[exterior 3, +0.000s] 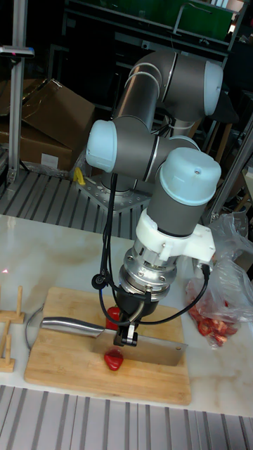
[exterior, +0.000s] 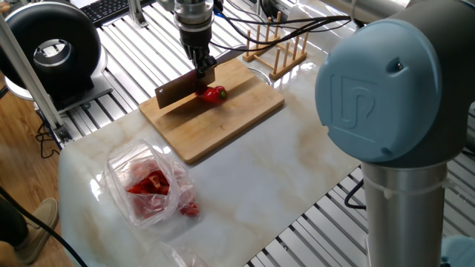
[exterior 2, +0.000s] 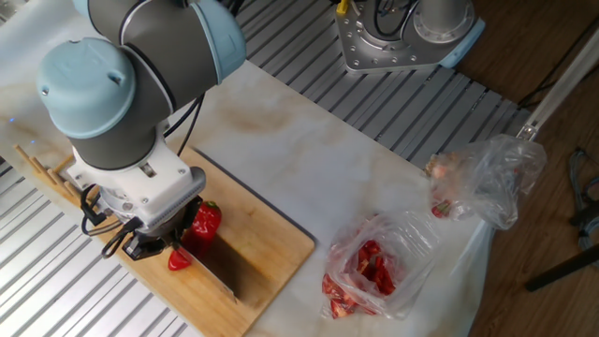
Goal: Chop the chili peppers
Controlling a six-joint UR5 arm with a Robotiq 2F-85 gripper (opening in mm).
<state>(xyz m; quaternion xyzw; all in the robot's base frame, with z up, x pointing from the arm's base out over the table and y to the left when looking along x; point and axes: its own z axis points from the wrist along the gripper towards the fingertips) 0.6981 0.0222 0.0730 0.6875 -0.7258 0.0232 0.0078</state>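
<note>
Gripper (exterior 3: 127, 335) fingers are closed on the spine of a cleaver (exterior 3: 151, 352), near where the blade meets its steel handle (exterior 3: 69, 325); the fixed view from the far side shows the same clamp (exterior: 202, 68) from above. Directly under the gripper, the blade (exterior: 178, 90) stands on edge across the bamboo cutting board (exterior: 230, 119), cutting into a chili pepper. One red piece (exterior 3: 114, 361) lies on the near face of the blade in the tall view, just below the fingers, and the larger part (exterior 3: 113, 314) sits on the other side, touching the blade. From the other fixed view the bigger part (exterior 2: 206, 221) shows beside the wrist and the small cut piece (exterior 2: 179, 260) lies under it. In the first fixed view the pepper's green stem end (exterior: 215, 94) points away from the blade.

Further from the gripper, off the board on the marble tabletop (exterior: 252, 170), a clear plastic bag (exterior: 148, 185) holds red pieces. A second crumpled bag (exterior 2: 487, 183) lies further off. Behind the board stands a wooden rack (exterior: 278, 48). Farthest, the arm's blue joint cap (exterior: 371, 93) bears an embossed logo that reads like "UR".
</note>
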